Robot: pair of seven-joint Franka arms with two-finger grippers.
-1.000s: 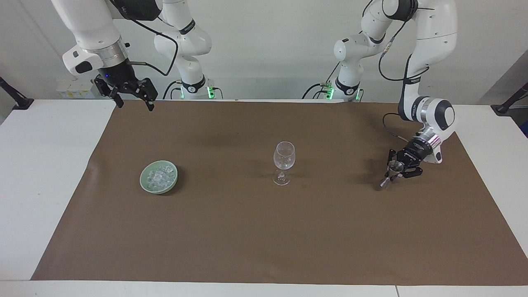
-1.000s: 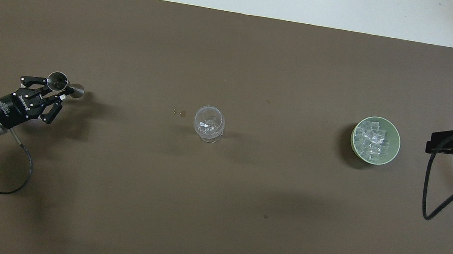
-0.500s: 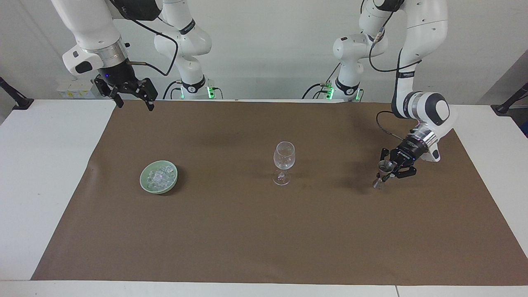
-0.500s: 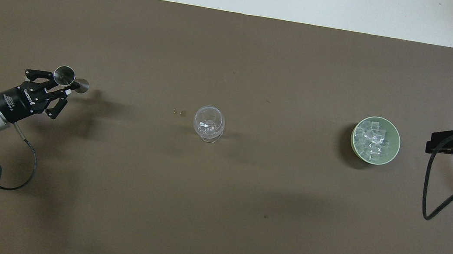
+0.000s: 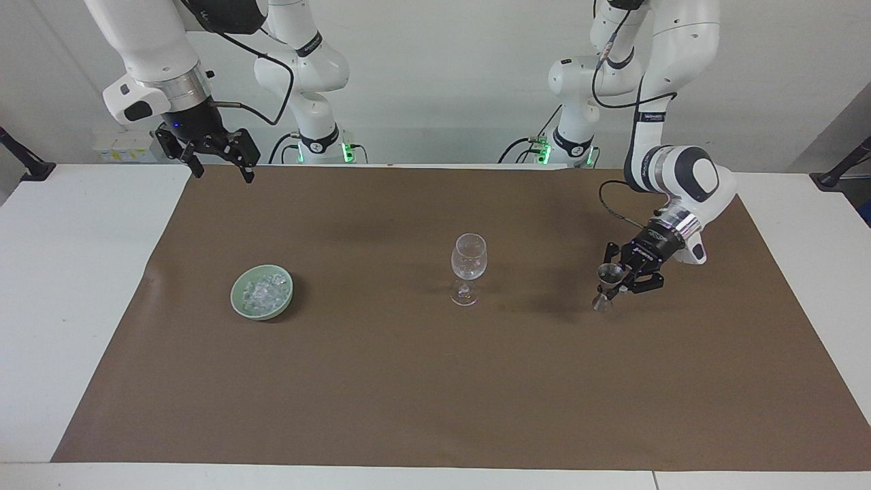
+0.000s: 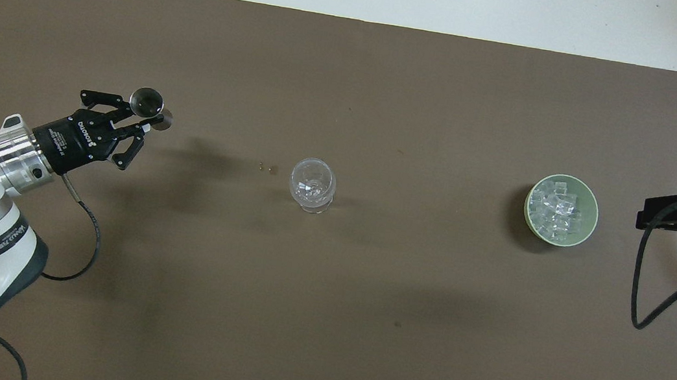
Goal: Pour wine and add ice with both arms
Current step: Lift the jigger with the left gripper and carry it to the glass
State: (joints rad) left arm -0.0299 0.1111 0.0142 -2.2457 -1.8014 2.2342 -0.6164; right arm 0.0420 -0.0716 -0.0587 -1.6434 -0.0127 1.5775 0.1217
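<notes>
Glittering clear ice [image 5: 262, 292] chunks heaped in pale green bowl [image 5: 238, 304].

Bright, even light is falling from above, soft blurred shadows are pooling on the brown mat [image 5: 408, 381] around three o'clock of the wine glass [image 5: 469, 267], and both views are staying sharp.
</notes>
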